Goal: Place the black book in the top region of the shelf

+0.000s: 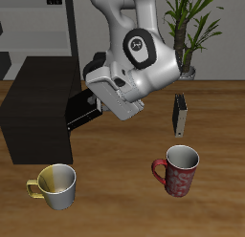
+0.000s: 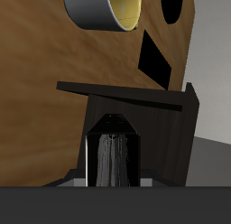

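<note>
Slim black book (image 1: pixel 179 115) upright, with a pale edge.

Your arm (image 1: pixel 139 50) comes down from the back of the table, bends at the white elbow joint and tilts left toward the dark shelf. The gripper (image 1: pixel 84 109) sits low at the end of the wrist, its body angled. In the wrist view your dark fingers (image 2: pixel 101 160) stand close together, clamped on something.
</note>
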### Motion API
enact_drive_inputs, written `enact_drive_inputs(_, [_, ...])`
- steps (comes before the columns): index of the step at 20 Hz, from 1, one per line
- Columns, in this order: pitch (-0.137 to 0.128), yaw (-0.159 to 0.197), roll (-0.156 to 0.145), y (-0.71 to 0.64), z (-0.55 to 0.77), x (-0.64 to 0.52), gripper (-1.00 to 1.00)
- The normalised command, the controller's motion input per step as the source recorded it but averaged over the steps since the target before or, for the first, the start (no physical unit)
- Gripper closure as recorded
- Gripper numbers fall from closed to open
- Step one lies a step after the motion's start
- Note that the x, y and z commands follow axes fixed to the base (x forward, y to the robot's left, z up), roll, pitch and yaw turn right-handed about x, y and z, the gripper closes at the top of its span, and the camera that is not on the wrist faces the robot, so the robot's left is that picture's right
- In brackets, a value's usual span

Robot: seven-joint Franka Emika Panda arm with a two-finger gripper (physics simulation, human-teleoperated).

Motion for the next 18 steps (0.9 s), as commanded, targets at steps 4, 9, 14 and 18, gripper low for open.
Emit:
enact_drive_inputs(4, [0.005, -0.01, -0.047, -0.29, 0.0, 0.03, 1.0])
enact_drive_inputs(9, [0.02, -0.015, -0.05, -0.32, -0.04, 0.01, 1.0])
enact_drive_inputs(14, [0.017, -0.006, -0.041, -0.32, -0.09, 0.01, 1.0])
enact_drive_inputs(18, [0.022, 0.007, -0.038, -0.26, -0.13, 0.02, 1.0])
